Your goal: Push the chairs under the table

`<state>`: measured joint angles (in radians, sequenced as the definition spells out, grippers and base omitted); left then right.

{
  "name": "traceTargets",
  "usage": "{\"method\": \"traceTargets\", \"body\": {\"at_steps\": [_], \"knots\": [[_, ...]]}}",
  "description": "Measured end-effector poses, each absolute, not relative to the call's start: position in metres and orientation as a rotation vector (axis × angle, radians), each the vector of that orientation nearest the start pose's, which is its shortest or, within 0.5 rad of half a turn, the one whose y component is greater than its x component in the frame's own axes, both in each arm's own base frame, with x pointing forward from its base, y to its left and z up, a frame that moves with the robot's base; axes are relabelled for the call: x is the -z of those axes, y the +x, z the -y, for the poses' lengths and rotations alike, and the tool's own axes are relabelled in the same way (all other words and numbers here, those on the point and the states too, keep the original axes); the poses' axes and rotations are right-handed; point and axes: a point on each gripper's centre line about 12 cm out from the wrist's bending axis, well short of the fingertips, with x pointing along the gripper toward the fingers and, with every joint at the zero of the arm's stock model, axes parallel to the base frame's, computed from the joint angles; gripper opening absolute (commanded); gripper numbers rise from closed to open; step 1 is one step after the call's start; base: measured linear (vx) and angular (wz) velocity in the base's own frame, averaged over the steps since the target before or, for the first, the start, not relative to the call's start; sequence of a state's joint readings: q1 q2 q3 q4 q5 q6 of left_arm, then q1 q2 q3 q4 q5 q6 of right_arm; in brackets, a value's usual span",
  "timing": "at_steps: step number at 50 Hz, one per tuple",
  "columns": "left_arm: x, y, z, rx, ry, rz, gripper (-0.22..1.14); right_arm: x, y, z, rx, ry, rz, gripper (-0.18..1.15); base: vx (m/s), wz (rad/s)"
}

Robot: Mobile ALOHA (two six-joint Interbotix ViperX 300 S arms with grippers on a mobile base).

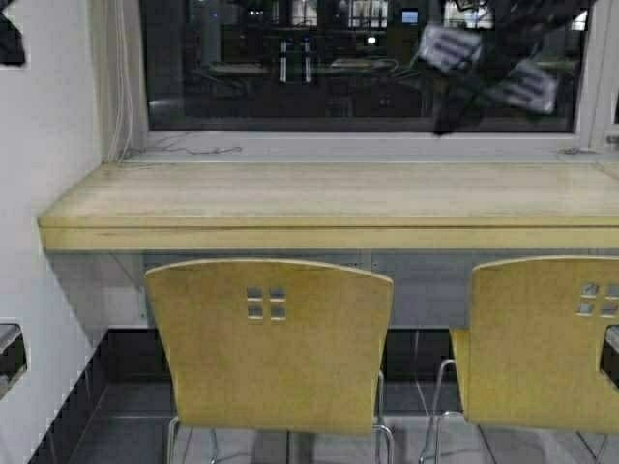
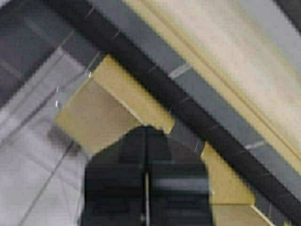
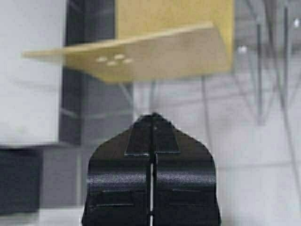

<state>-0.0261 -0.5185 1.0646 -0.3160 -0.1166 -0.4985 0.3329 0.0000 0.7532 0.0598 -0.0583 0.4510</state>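
While both arms are partly in the high view, two yellow-tan chairs stand before the table (image 1: 319,208), a long pale wood counter running across the scene under a dark window (image 1: 358,63). Nearer chair (image 1: 269,343) sits at about six o'clock from the counter's middle, its curved back upright, its top edge just below the counter's thick front edge, four small square cut-outs showing near the top. Second chair (image 1: 542,343) stands at roughly four o'clock, cut off by the frame edge, apart from the first with grey floor (image 1: 416,440) between them. Chrome legs show beneath both. From the left wrist, the left gripper (image 2: 146,188) has its fingers pressed together on nothing, with a chair back and the counter's edge beyond it. From the right wrist, the right gripper (image 3: 151,179) is likewise clenched and empty, facing a chair's back.
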Motion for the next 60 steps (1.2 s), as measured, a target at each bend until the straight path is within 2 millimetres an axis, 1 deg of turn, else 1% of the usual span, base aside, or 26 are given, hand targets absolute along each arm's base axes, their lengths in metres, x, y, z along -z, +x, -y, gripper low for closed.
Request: {"method": "traceTargets", "body": {"at_steps": [4, 9, 15, 19, 25, 33, 38, 40, 43, 46, 49, 55, 58, 60], "knots": [[-0.201, 0.277, 0.013, -0.175, -0.788, -0.461, 0.03, -0.138, 0.35, -0.123, -0.124, 0.383, -0.772, 0.05, 0.14, 0.04], [-0.194, 0.291, 0.026, -0.154, -0.783, -0.502, 0.03, -0.138, 0.35, -0.125, -0.131, 0.385, -0.764, 0.05, 0.17, 0.09], [-0.187, 0.308, 0.03, -0.17, -0.81, -0.526, 0.03, -0.137, 0.348, -0.128, -0.135, 0.388, -0.766, 0.05, 0.2, 0.11], [-0.177, 0.314, 0.031, -0.198, -0.841, -0.546, 0.03, -0.135, 0.347, -0.125, -0.126, 0.399, -0.769, 0.05, 0.23, 0.09], [-0.16, 0.317, 0.036, -0.238, -0.891, -0.588, 0.03, -0.135, 0.347, -0.122, -0.118, 0.401, -0.769, 0.05, 0.25, 0.08], [-0.139, 0.314, 0.057, -0.252, -0.945, -0.67, 0.04, -0.131, 0.347, -0.121, -0.095, 0.437, -0.781, 0.06, 0.22, 0.08], [-0.127, 0.311, 0.071, -0.268, -0.984, -0.721, 0.08, -0.116, 0.339, -0.118, -0.037, 0.516, -0.829, 0.08, 0.2, 0.07], [-0.121, 0.31, 0.075, -0.276, -0.987, -0.744, 0.12, -0.109, 0.337, -0.117, -0.013, 0.542, -0.85, 0.11, 0.2, 0.05], [-0.111, 0.308, 0.079, -0.293, -0.992, -0.779, 0.21, -0.099, 0.334, -0.117, 0.012, 0.563, -0.878, 0.16, 0.19, -0.03], [-0.101, 0.306, 0.082, -0.312, -0.99, -0.821, 0.32, -0.088, 0.33, -0.115, 0.042, 0.582, -0.91, 0.26, 0.18, -0.02], [-0.092, 0.303, 0.086, -0.328, -0.99, -0.859, 0.45, -0.077, 0.327, -0.114, 0.074, 0.603, -0.943, 0.4, 0.19, -0.08], [-0.08, 0.3, 0.088, -0.361, -0.999, -0.899, 0.68, -0.062, 0.323, -0.124, 0.103, 0.638, -0.992, 0.74, 0.18, -0.12], [-0.076, 0.297, 0.089, -0.373, -1.004, -0.911, 0.77, -0.059, 0.322, -0.128, 0.123, 0.667, -1.01, 0.88, 0.15, -0.14], [-0.073, 0.294, 0.09, -0.384, -1.01, -0.921, 0.8, -0.057, 0.322, -0.129, 0.142, 0.688, -1.025, 0.94, 0.16, -0.12]]}}
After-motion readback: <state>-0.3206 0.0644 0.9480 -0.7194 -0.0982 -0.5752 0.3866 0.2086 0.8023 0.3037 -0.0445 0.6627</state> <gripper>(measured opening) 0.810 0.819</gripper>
